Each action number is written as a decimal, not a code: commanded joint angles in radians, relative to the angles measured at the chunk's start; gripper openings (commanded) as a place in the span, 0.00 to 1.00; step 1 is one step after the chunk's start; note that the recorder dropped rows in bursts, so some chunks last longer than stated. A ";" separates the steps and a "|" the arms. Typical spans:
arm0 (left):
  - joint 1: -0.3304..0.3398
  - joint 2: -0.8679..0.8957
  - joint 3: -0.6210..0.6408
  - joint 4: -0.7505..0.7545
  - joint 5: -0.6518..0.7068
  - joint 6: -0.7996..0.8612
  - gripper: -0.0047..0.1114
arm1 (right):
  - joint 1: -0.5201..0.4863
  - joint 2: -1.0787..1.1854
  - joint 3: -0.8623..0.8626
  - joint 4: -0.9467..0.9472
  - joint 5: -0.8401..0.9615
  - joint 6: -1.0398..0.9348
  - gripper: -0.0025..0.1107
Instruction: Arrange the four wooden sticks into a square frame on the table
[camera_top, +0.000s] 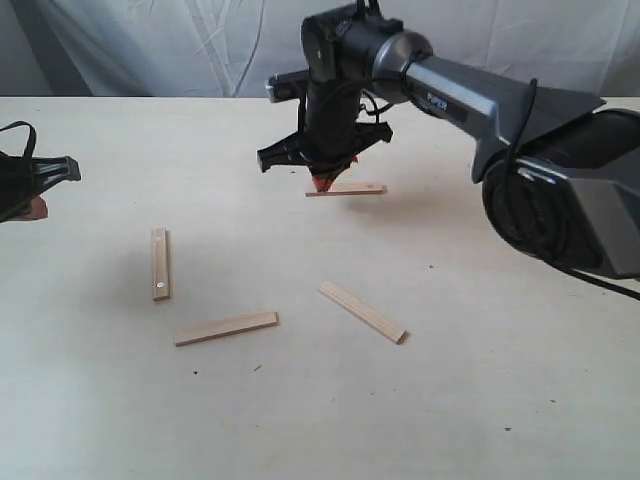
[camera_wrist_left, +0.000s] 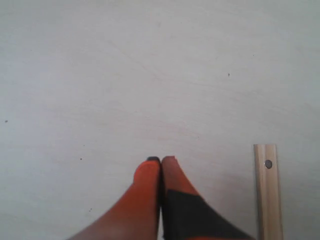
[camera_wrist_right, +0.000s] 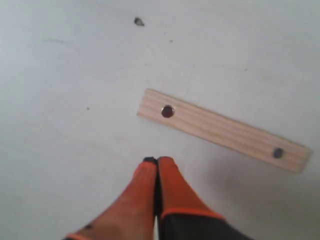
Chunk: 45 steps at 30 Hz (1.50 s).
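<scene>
Wooden sticks (camera_top: 226, 328) — four, lying apart on table (camera_top: 450, 400) | left pincer (camera_wrist_left: 161, 160) closed, empty | right pincer (camera_wrist_right: 157, 160) closed, empty

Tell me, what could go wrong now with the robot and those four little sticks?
The right pincer is shut, its tip up in the air near the far stick. Coming down like that, it might shove or spin the stick instead of lifting it.
That stick lies flat on the table, so a pinch could slip off.
The left pincer is shut too, up in the air and clear of the left stick.
</scene>
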<state>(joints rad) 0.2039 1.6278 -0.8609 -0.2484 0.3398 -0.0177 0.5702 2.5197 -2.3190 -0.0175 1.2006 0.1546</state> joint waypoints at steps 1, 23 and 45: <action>-0.079 -0.070 -0.005 -0.017 0.004 0.061 0.04 | -0.002 -0.119 0.090 -0.028 0.021 -0.066 0.01; -0.207 -0.055 -0.005 -0.013 0.002 0.028 0.17 | 0.069 -0.501 1.009 0.154 -0.420 -0.305 0.47; -0.207 -0.055 -0.005 -0.024 -0.025 0.025 0.30 | -0.081 -0.417 0.773 0.105 -0.380 0.038 0.03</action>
<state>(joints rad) 0.0000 1.5718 -0.8646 -0.2590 0.3313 0.0141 0.5263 2.0743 -1.5099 0.0956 0.8415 0.1246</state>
